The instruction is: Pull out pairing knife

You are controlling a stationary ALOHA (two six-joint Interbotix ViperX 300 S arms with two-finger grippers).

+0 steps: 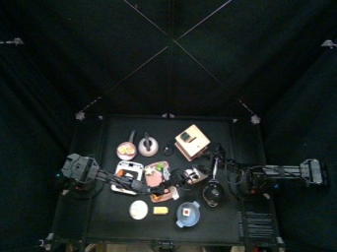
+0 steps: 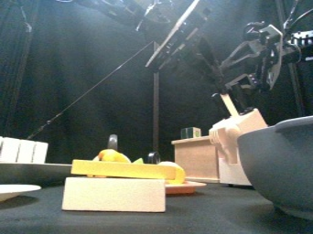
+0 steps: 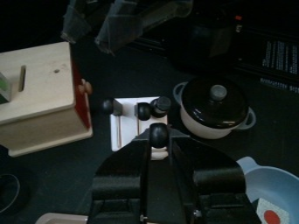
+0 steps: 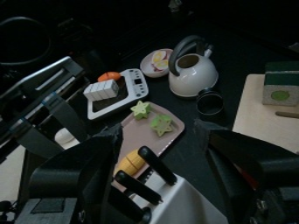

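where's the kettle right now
The kettle sits mid-table in the right wrist view, beside the pink tray holding star-shaped pieces, near the plate.

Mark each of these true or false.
1. The black pot with a cream base has its lid on. True.
2. The white kettle with a black handle lies on its side. False: it stands upright.
3. The pink tray holds green star-shaped pieces. True.
4. The right gripper has its jaws shut tight. False: they stand wide apart, with the black knife handles between them in the right wrist view.
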